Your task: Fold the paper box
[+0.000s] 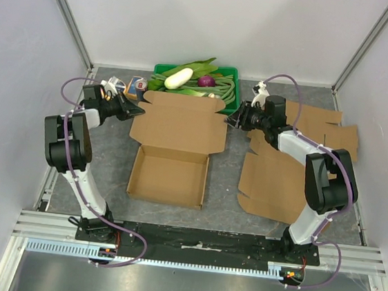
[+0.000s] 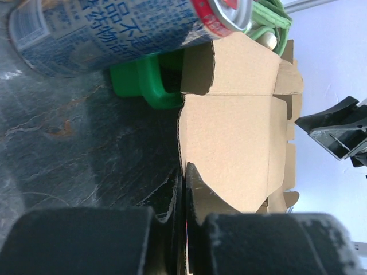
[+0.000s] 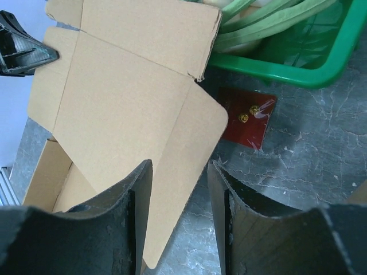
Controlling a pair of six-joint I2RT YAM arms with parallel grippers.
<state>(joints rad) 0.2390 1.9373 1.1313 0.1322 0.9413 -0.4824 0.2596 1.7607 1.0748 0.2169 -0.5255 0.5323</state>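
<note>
The paper box [image 1: 172, 157] lies in the middle of the table [image 1: 107, 178], its tray formed on the near side and its lid [image 1: 180, 127] open and raised off the table on the far side, its far edge over the near rim of the green crate [image 1: 230, 74] of vegetables. The left pincer [image 1: 138, 110] is, as best the close wrist view shows, clamped on the lid's left flap [image 1: 137, 131], while the right pincer [image 3: 179, 166] stands apart with the right flap [image 3: 189, 126] between its fingers, not yet gripped. Taking both side flaps at once looks meant to turn them up evenly so the lid can swing squarely over the tray.
</note>
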